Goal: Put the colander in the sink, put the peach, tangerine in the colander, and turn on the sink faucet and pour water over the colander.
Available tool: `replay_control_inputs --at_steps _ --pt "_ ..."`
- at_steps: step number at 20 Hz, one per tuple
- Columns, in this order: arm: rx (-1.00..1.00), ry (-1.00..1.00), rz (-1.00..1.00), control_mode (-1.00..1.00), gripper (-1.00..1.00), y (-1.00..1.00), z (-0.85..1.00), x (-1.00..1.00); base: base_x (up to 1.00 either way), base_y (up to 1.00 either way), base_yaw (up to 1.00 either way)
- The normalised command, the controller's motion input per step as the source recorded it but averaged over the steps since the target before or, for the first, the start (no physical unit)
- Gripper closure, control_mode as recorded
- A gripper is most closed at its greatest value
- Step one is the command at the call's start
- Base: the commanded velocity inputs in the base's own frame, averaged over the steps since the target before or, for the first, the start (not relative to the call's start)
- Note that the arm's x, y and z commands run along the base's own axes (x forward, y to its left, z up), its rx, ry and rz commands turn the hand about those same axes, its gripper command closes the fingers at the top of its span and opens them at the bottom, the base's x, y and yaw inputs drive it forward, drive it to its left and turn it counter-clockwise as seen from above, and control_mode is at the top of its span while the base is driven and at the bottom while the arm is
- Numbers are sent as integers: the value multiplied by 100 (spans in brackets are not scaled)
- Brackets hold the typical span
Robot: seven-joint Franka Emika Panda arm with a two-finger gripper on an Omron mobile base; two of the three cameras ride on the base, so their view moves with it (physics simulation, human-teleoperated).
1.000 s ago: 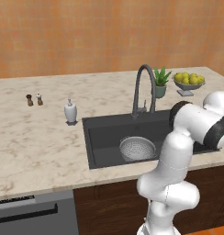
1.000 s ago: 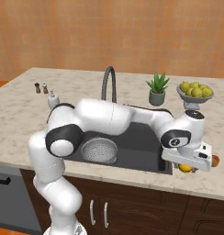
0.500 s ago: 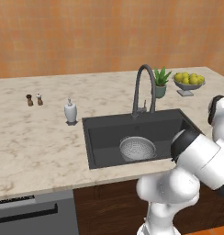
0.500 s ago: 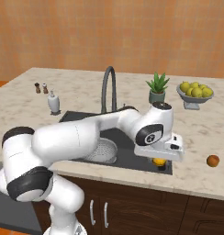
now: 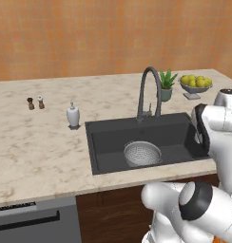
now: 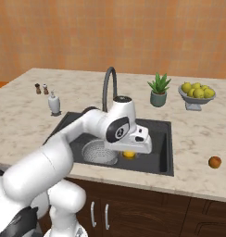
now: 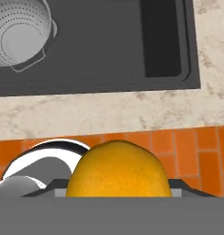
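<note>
White robot arm with dark joints

The arm (image 6: 64, 152) is built of smooth, rounded, glossy white segments, thick as pipes, with bulging elbows. Black rings and round grey caps mark its joints. The wrist (image 6: 119, 125) carries a dark oval patch and ends in a boxy white hand (image 6: 135, 141).

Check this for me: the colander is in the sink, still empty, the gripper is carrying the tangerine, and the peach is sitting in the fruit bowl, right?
Not quite. The peach lies loose on the counter right of the sink, not in the fruit bowl, as the right base view shows. The rest stands: the colander sits empty in the sink, and the gripper holds the tangerine.
</note>
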Motion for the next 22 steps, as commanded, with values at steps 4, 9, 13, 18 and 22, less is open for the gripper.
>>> replay_control_inputs --at_steps 4,9,13,18,22 --pt "0 0 -8 -100 100 100 0 43 0 0 0" --pt "0 0 -10 -100 100 100 0 45 0 0 0" --pt "0 0 -16 -100 100 99 0 41 0 0 0" --pt "0 0 -26 -100 100 86 -3 55 0 0 0" --pt "0 0 -29 -100 100 74 -19 74 0 0 0"
